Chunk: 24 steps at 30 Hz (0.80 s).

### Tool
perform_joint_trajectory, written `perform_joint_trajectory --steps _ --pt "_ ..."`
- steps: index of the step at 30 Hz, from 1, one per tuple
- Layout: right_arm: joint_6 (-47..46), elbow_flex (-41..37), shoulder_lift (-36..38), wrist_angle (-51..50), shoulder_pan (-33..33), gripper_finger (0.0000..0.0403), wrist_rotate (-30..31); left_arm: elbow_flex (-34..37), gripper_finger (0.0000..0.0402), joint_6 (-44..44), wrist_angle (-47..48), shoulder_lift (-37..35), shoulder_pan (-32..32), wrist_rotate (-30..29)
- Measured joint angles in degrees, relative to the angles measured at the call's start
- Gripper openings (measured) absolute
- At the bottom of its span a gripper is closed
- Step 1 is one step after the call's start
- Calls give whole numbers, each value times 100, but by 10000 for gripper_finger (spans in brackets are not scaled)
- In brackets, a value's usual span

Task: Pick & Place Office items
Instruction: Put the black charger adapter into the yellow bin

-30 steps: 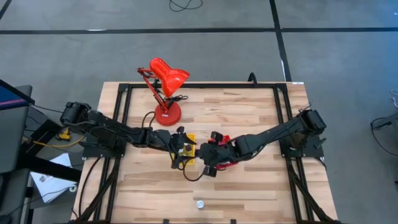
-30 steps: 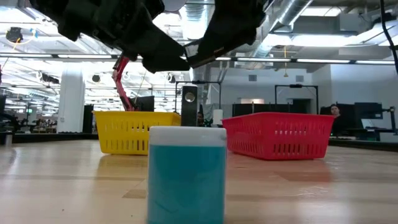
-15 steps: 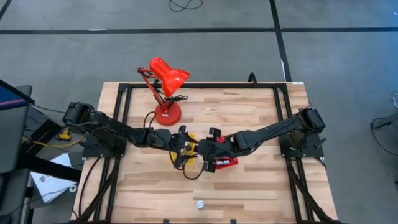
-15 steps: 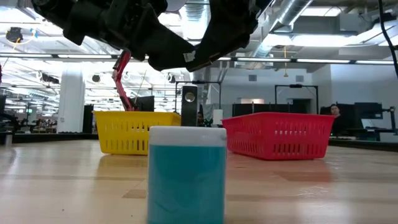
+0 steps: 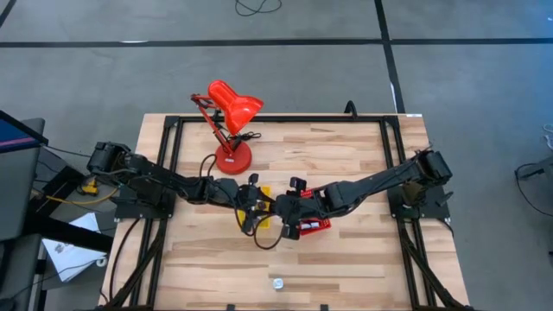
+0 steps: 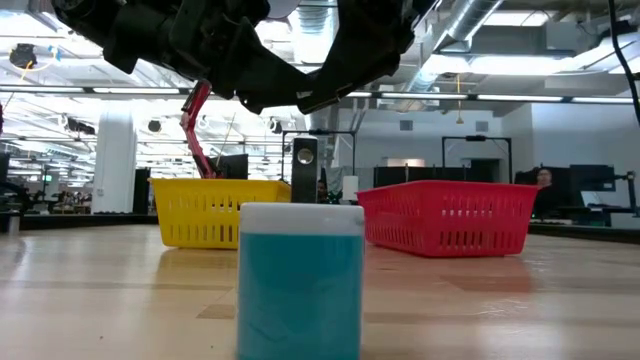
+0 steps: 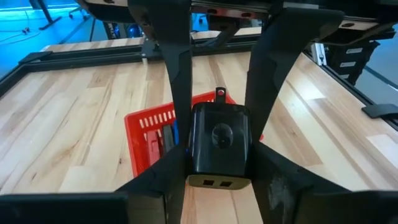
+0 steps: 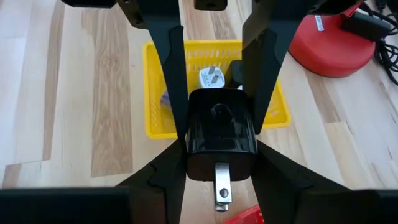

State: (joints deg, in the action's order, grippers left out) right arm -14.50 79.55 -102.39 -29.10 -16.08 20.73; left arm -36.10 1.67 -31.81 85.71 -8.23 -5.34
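Left gripper (image 7: 214, 149) now pinches the black charger block (image 7: 219, 144) — jaws were spread earlier; right gripper (image 8: 217, 146) clamps it too, unchanged, above table centre.

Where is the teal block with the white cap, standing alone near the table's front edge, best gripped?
Grip the teal block across its two flat side faces, below the cap, with the hand coming straight down from above. It stands upright with straight vertical sides, and nothing stands close beside it to crowd a hand.
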Motion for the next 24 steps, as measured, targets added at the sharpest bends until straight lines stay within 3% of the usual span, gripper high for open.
perform_joint_trajectory --steps 6,11,15,20,24 --pt "142 -2 0 -6 -7 153 7 0 138 193 -2 0 -36 -11" --pt "426 -4 -9 -230 -93 190 -138 0 155 238 4 0 -37 231" --pt "140 -4 29 -341 -99 219 -164 0 144 242 -10 -2 -37 490" --pt "-396 -11 485 -1312 -124 248 -87 0 144 245 58 -4 -37 571" --pt "-677 -380 1057 -1552 -359 253 8 1 157 256 -39 -66 -37 1155"
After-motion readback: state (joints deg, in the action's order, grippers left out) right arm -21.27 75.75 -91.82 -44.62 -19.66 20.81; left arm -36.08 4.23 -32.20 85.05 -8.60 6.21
